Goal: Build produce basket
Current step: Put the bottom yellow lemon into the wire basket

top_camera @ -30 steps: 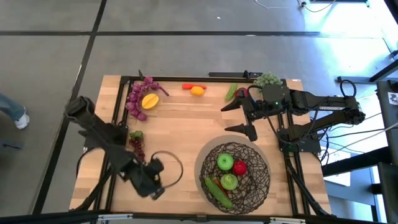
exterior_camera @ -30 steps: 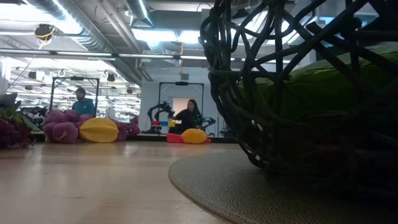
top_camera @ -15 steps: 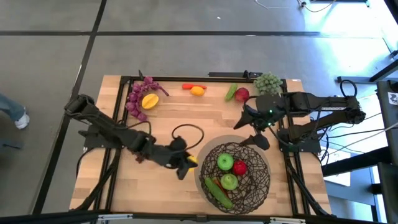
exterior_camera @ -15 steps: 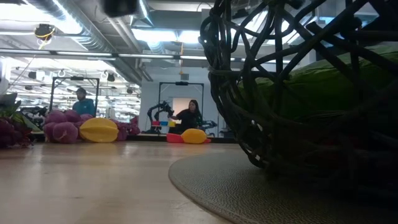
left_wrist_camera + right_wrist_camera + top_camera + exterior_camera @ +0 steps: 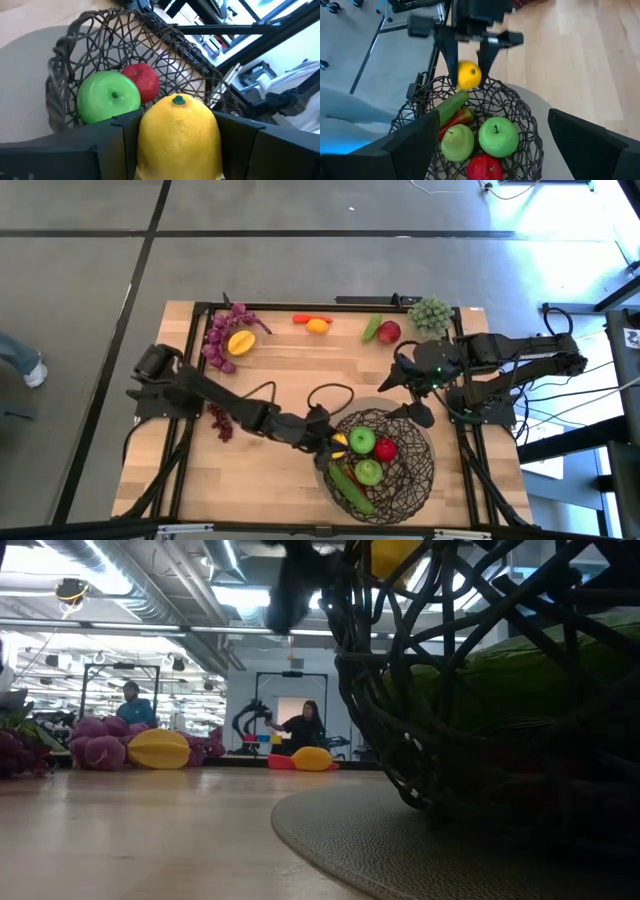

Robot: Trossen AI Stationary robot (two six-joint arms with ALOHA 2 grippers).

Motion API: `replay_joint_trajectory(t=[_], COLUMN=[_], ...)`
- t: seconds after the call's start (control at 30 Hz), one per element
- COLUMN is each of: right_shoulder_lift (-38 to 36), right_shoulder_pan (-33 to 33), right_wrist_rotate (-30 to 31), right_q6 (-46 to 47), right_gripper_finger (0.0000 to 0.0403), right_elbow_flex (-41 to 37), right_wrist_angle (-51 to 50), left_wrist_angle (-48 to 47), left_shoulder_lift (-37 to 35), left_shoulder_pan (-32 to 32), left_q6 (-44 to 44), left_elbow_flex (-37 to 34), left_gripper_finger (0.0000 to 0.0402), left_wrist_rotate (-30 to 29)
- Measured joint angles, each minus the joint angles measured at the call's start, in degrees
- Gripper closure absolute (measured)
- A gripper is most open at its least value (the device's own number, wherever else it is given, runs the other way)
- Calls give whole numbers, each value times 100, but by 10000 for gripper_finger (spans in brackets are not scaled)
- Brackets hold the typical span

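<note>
**Left arm holds a lemon at the basket rim; right arm waits at the far side**

The wooden table carries a round grey mat at its near right. On the mat stands the basket, a wide bowl of dark woven twigs.

The left arm reaches across the table from the left edge. The left gripper is at the basket's left rim, and its two dark fingers are clamped on a yellow lemon. In the right wrist view the lemon hangs just above the rim.

The right arm stands at the table's right side. The right gripper hovers just beyond the basket's far rim with its fingers spread wide and nothing between them.

Inside the basket lie two green apples, a red apple, a green cucumber and a red piece under the cucumber, probably a chili, though it is largely hidden.

Along the far edge of the table lie purple grapes touching a ridged yellow fruit, a small orange and red piece, a green piece beside a red apple, and green grapes. A dark red grape bunch lies beside the left arm.

In the room beyond the table, two people are visible.
</note>
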Motion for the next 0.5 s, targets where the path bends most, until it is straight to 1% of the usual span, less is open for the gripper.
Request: replay_joint_trajectory(t=[0.23,0.4,0.5], right_shoulder_lift=[0,0,0], right_shoulder_pan=[3,1,1], right_wrist_rotate=[11,11,11], right_q6=[-2,-11,-13], right_gripper_finger=[37,37,37], right_elbow_flex=[0,0,0], right_wrist_angle=[71,201,235], left_wrist_angle=[575,593,609], left_shoulder_lift=[588,692,687], left_shoulder_pan=[37,39,89], left_q6=[56,60,60], left_elbow_flex=[0,0,0], left_gripper_finger=[230,229,222], left_wrist_rotate=[8,23,223])
